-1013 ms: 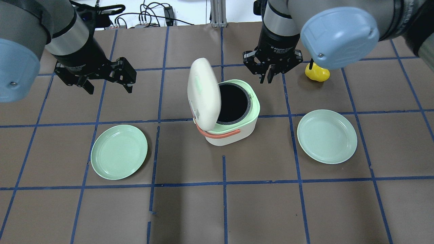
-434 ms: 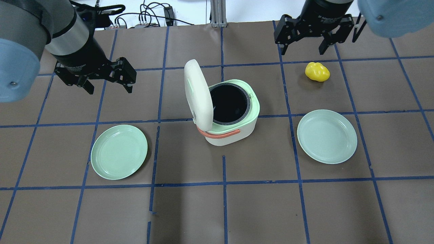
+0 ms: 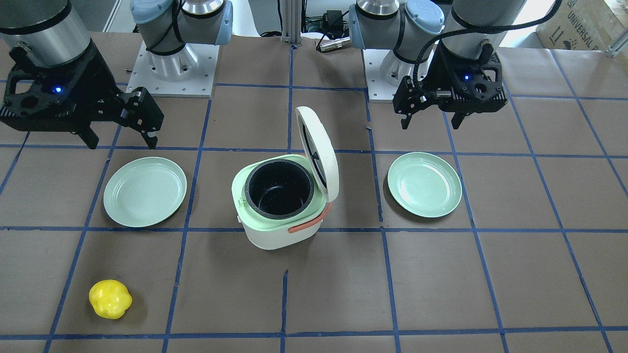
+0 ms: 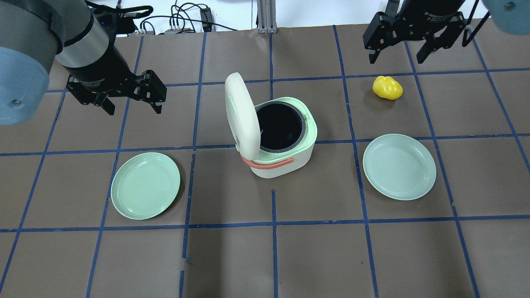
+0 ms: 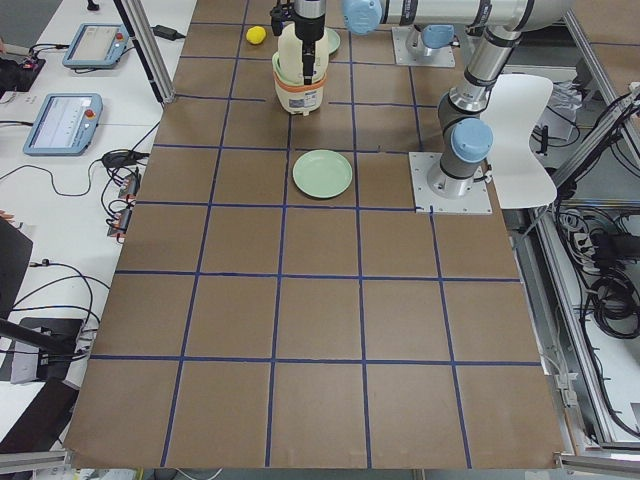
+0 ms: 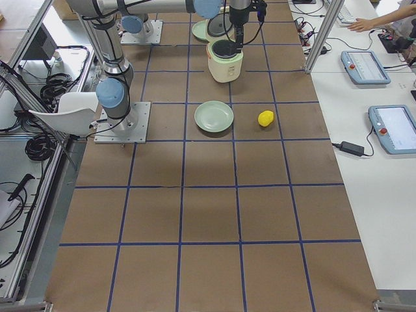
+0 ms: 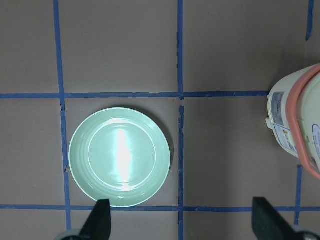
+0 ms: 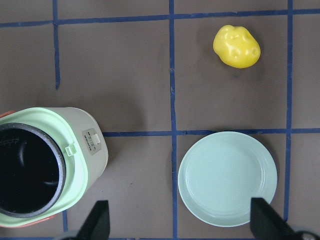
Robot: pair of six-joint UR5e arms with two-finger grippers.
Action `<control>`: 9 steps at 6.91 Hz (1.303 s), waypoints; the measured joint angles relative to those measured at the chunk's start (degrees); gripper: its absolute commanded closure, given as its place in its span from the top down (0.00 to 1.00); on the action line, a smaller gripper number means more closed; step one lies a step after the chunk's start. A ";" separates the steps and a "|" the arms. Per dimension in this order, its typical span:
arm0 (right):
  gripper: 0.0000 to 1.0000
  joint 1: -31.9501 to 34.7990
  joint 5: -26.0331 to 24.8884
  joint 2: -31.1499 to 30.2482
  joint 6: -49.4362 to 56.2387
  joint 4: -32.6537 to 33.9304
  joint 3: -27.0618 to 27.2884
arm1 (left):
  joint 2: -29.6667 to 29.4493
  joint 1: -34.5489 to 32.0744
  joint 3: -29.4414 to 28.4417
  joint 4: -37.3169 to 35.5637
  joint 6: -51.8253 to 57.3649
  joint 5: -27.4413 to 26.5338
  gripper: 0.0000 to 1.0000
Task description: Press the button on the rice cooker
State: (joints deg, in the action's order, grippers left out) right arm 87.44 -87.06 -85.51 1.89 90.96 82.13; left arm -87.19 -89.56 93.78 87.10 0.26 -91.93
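The white, green-rimmed plastic rice cooker [image 4: 285,165] stands lid [image 4: 242,111] up, the press apparently done, so left gripper [image 4: 134,105] and right gripper [image 4: 396,56] hang clear, wide open, empty.

The rice cooker [image 7: 285,130] is cropped by the left wrist view's right edge, perhaps half hidden.

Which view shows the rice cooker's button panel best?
Right wrist-mounted: the button panel on the rice cooker faces it, unobstructed. Front-facing shows only a sliver; other views hide it or are too distant.
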 measured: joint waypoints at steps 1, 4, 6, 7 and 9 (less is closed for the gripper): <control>1.00 -0.71 -0.32 -0.50 1.35 -1.74 -0.44 | 0.00 0.00 0.00 0.00 0.00 0.00 1.00; 0.99 -4.56 -0.60 -1.82 2.37 -8.82 -0.98 | 0.00 0.00 0.00 0.00 0.00 0.00 1.00; 0.99 -5.08 -0.15 -1.93 0.81 -9.70 -0.23 | 0.00 0.00 0.00 0.00 0.00 0.00 1.00; 1.00 -5.09 0.05 -1.91 -0.23 -9.74 0.24 | 0.00 0.00 0.00 0.00 0.00 0.00 1.00; 1.00 -5.09 0.24 -1.88 -0.86 -9.28 0.84 | 0.00 0.00 0.00 0.00 0.00 0.00 1.00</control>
State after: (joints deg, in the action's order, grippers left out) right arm 82.35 -86.82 -87.39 1.04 81.68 82.97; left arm -87.19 -89.56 93.78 87.10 0.26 -91.93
